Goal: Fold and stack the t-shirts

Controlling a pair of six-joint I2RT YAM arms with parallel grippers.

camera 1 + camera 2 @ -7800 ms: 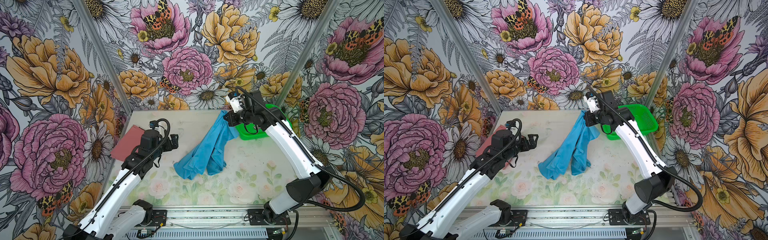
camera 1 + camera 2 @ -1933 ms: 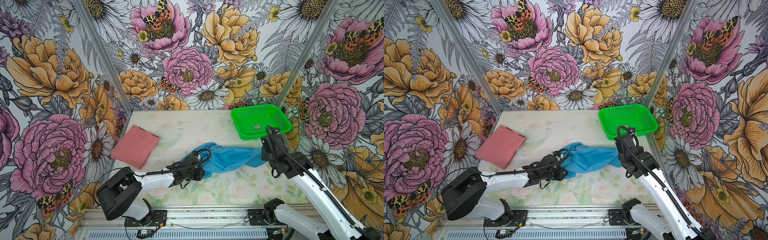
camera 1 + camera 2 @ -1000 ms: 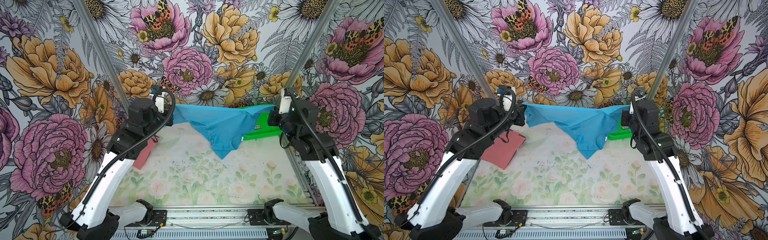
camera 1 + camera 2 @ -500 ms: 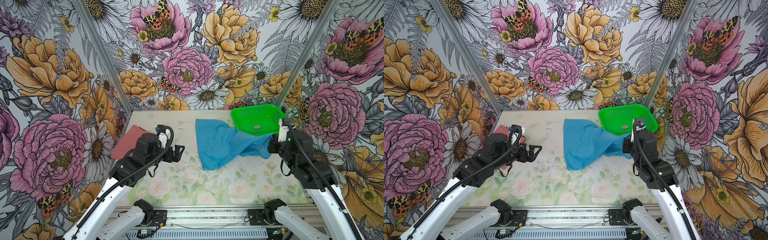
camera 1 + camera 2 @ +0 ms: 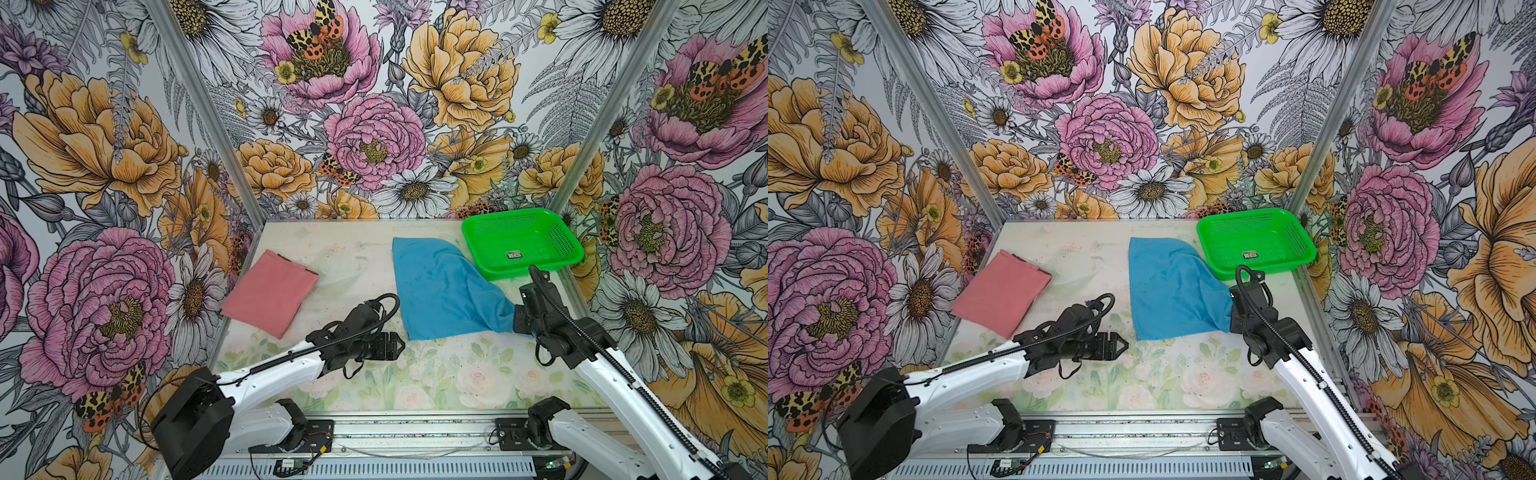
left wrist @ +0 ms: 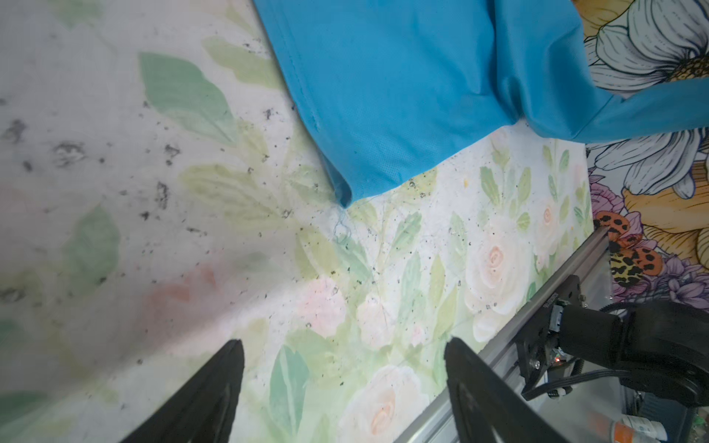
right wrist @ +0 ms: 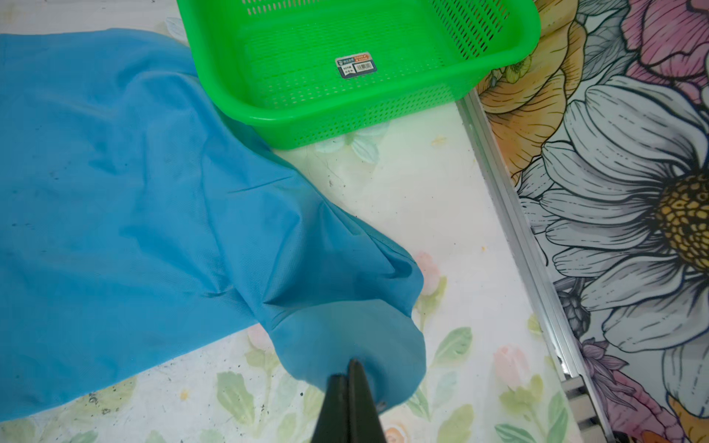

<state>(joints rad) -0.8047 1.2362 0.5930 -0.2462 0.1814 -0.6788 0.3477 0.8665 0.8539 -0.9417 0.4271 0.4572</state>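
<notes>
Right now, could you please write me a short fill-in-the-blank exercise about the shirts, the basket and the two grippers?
1. The right gripper is ___ on a corner of the blue shirt.
2. The left gripper is ___ and holds nothing.
3. The pink shirt lies ___ near the left wall, apart from the blue shirt.
4. The basket holds ___ shirts.

Missing words: shut; open; folded; no

green mesh basket (image 5: 559, 235), label sticker (image 5: 514, 254) inside, sits at the floral table's (image 5: 457, 374) far right corner.
</notes>
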